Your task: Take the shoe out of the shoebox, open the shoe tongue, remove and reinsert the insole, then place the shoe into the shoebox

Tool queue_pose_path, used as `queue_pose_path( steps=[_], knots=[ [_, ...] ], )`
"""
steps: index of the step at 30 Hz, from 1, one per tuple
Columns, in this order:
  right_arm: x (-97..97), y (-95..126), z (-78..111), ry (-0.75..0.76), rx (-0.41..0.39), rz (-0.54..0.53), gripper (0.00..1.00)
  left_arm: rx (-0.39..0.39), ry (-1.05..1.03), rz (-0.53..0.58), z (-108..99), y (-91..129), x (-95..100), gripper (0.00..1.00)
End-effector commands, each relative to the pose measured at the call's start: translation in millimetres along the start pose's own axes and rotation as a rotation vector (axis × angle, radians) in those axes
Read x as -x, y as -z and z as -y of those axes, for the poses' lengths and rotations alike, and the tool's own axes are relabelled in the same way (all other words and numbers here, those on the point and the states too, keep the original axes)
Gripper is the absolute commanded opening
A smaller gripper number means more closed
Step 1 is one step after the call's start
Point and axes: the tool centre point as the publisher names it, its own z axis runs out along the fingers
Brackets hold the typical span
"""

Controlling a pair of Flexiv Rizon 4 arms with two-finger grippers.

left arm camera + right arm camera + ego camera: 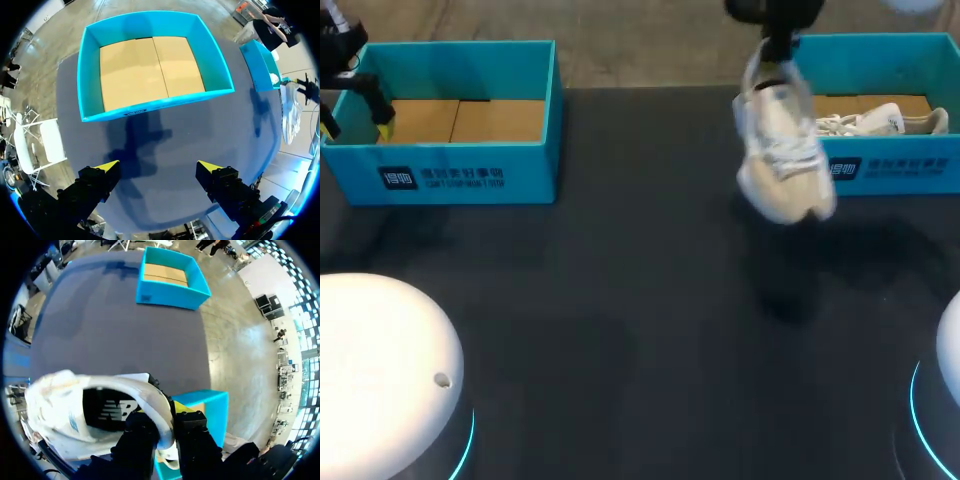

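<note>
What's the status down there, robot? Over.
Right pincer shut on white shoe, held above table. Left pincer open, empty, facing empty left shoebox. Second shoe lies in right shoebox. No obstruction seen.

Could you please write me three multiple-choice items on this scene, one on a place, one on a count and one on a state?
1. Where is the shoe that the right gripper holds?
A. Inside a box
B. Hanging above the table
C. Lying flat on it

2. How many blue boxes are on the table?
A. One
B. Three
C. Two

3. How is the left gripper?
A. Open and empty
B. Shut on a shoe
C. Shut on an insole

Answers:
1 B: the shoe dangles clear of the table.
2 C: there are the left box and the right box.
3 A: its fingers stand apart with only table between them.
</note>
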Motion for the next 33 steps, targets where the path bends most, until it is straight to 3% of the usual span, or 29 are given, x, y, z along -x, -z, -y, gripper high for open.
queue_pose_path(
  steps=[1,2,5,10,17,26,33],
  knots=[
    [37.2,3,16.2,0.023,0.013,-0.018,0.00,0.000,0.001,0.002,-1,1,-0.4,1.00],
    [45.2,2,19.9,0.061,0.053,-0.028,0.00,0.000,0.001,0.002,-1,1,-0.4,1.00],
    [68.7,-3,28.2,0.071,0.060,-0.029,0.00,0.000,0.001,0.002,-1,1,-0.4,1.00],
    [100.8,-11,36.0,0.081,0.022,-0.018,0.00,0.000,0.001,0.002,-1,1,-0.4,1.00],
    [139.6,-31,51.0,0.119,0.041,-0.005,0.00,0.000,0.001,0.002,-1,1,-0.4,1.00],
    [167.4,-47,72.5,0.063,-0.009,-0.013,0.00,0.000,0.001,0.002,-1,1,-0.4,1.00],
    [177.9,-53,108.3,-0.069,-0.049,-0.035,0.00,0.000,0.001,0.002,-1,1,-0.4,1.00]
  ],
)
